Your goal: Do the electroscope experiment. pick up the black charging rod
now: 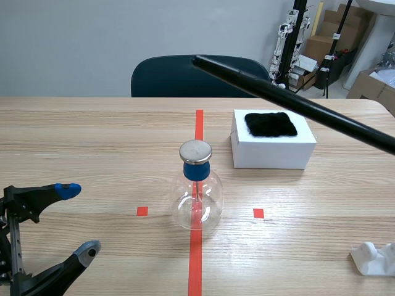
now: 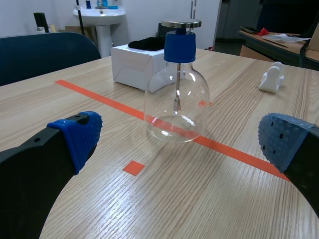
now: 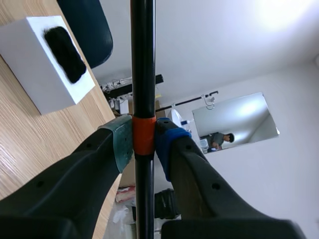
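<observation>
The left gripper (image 1: 79, 220) is held level nearest, low above the table (image 1: 92, 135) at about 8 o'clock from the glass flask (image 1: 197, 197). Its fingers are spreading wide apart and holding nothing, one blue pad (image 1: 68, 190) farther out over the table and one grey pad (image 1: 89, 250) closer in. In the left wrist view that gripper (image 2: 182, 139) is facing the flask (image 2: 177, 107), which is standing ahead of it on the orange-red tape line.

The flask is standing upright at the table's middle, wearing a blue stopper (image 1: 196, 171) with a round metal disc (image 1: 195, 151) on top.

The black charging rod (image 1: 296, 105) is hanging in the air off the table, slanting from about 12 o'clock above the flask down to the 3 o'clock edge of the scene view. In the right wrist view the right gripper (image 3: 143, 142) is clamping the rod (image 3: 143, 59), with both pads pressing on its orange band (image 3: 144, 130).

A white box (image 1: 271, 151) is resting at about 2 o'clock from the flask, well apart from it, carrying a black cloth (image 1: 270, 124) on its top. A small white plastic piece (image 1: 373, 259) is lying at about 4 o'clock near the table's edge. A dark chair (image 1: 160, 77) is standing beyond the table at 12 o'clock.
</observation>
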`<action>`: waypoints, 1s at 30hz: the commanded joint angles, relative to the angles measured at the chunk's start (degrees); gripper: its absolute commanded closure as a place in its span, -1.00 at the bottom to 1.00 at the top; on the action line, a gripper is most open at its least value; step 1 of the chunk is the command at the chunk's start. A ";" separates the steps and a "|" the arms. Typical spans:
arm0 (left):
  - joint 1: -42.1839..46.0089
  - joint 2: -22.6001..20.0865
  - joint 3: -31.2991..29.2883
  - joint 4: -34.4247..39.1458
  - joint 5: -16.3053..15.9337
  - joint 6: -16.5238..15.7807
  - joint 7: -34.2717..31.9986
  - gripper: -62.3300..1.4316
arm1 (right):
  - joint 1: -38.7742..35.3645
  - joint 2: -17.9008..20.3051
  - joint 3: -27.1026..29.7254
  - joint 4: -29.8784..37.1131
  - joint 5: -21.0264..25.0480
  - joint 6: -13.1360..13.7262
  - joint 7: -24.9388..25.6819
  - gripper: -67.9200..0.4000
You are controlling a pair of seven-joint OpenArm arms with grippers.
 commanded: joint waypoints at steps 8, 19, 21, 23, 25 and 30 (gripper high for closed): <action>-0.17 -0.35 -0.35 0.72 -0.59 0.07 -1.01 -1.00 | 0.85 -0.76 0.42 -4.87 2.62 -1.14 9.99 0.99; -0.17 -0.35 -0.35 0.72 -0.59 0.07 -1.01 -1.00 | 1.03 -0.74 0.44 -5.60 6.58 -1.31 17.73 1.00; -0.17 -0.35 -0.35 0.72 -0.59 0.07 -1.01 -1.00 | 1.03 -0.74 0.44 -5.60 6.56 -1.31 17.86 1.00; -0.17 -0.35 -0.35 0.72 -0.59 0.07 -1.01 -1.00 | 1.03 -0.74 0.44 -5.60 6.56 -1.27 18.21 1.00; -0.17 -0.35 -0.35 0.72 -0.59 0.07 -1.01 -1.00 | 1.03 -0.74 0.44 -5.60 6.56 -1.27 18.80 1.00; -0.17 -0.35 -0.35 0.72 -0.59 0.07 -1.01 -1.00 | 1.18 -0.74 0.44 -5.60 6.56 -1.27 19.19 1.00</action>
